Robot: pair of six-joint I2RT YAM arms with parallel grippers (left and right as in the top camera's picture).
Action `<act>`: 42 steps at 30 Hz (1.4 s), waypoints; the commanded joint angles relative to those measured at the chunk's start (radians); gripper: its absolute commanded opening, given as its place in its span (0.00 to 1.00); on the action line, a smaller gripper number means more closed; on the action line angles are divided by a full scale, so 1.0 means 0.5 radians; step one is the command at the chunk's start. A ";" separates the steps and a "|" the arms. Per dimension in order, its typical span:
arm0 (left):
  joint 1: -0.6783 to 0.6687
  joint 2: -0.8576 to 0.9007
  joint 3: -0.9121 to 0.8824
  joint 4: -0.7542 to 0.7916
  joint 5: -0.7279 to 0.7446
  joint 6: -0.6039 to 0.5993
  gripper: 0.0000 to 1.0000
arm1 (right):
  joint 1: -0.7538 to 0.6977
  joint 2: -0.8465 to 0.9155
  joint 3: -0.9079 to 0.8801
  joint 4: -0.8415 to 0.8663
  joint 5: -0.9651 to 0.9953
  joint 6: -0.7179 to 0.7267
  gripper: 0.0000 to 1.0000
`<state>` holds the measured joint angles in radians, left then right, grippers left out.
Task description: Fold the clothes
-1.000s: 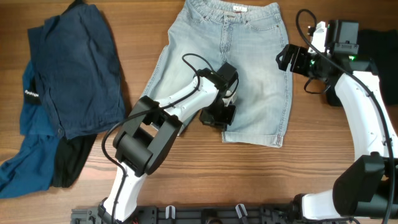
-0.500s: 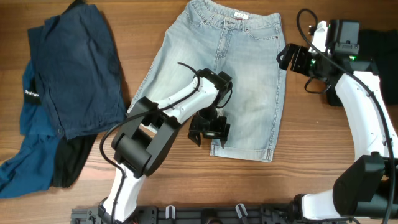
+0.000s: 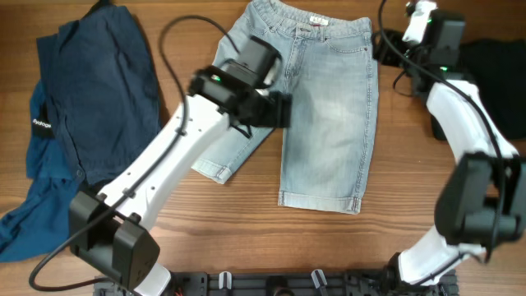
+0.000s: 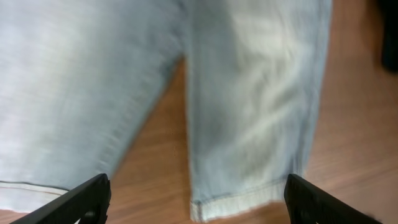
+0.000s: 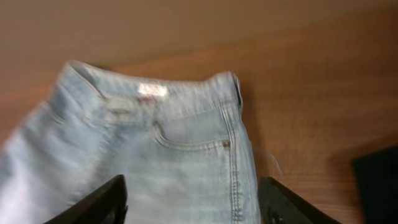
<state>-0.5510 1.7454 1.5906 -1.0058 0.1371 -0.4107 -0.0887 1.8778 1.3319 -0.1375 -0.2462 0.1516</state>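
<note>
The clothes, light blue denim shorts [image 3: 329, 107], lie flat with the waistband at the far edge and both legs spread toward me. My left gripper [image 3: 275, 109] hovers above the crotch area. Its fingers [image 4: 87, 199] stand wide open with nothing between them, and the cuffed hem [image 4: 242, 199] of one leg shows below. My right gripper [image 3: 385, 45] hangs over the right end of the waistband. It is open, with its fingers [image 5: 99, 202] apart above the denim beside the front pocket [image 5: 193, 140]. The white label [image 5: 152, 90] shows inside the waistband.
A heap of dark navy and blue garments [image 3: 99, 90] with a black piece [image 3: 94, 214] lies at the left. A black garment [image 3: 493, 74] sits at the right edge, behind the right arm. The wooden table [image 3: 411, 205] shows bare in front.
My left gripper opened, let go of the shorts leg and swung up and away toward the crotch. The right gripper moved up to the waistband corner and its jaws narrowed somewhat.
</note>
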 commanded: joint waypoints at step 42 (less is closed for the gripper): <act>0.012 0.209 -0.006 0.101 -0.109 0.029 0.81 | -0.024 -0.160 -0.007 -1.278 0.665 0.344 0.04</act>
<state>-0.5304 1.8355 1.5898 -0.9489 0.0505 -0.3988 -0.0975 1.7840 1.3327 -0.7692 0.0425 0.2993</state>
